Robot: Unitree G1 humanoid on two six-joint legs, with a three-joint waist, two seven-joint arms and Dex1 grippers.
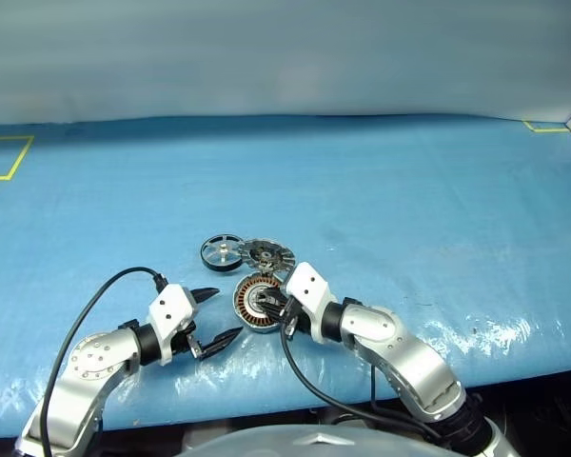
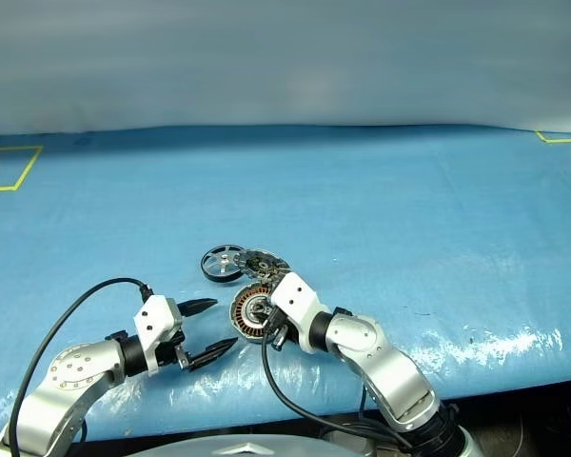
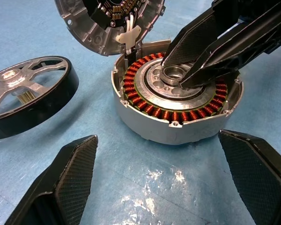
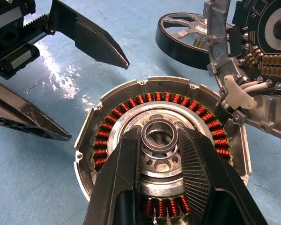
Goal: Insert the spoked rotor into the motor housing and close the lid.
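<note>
The motor housing (image 4: 131,101), a round metal disc with copper windings, lies flat on the blue table. My right gripper (image 4: 159,136) is shut on the silver hub ring at its centre. The lid (image 3: 110,18) leans tilted against the housing's far edge, dark circuit face showing, joined to it by white wires. The spoked rotor (image 1: 221,251), black-rimmed with silver spokes, lies flat to the left of the lid. My left gripper (image 1: 226,314) stands open just left of the housing, nothing between its fingers (image 3: 70,178).
The table (image 1: 409,209) is covered in blue sheeting, glossy near its front edge (image 1: 514,357). Yellow tape marks sit at the far left (image 1: 5,157) and far right (image 1: 547,126). A black cable (image 1: 86,314) loops from my left wrist.
</note>
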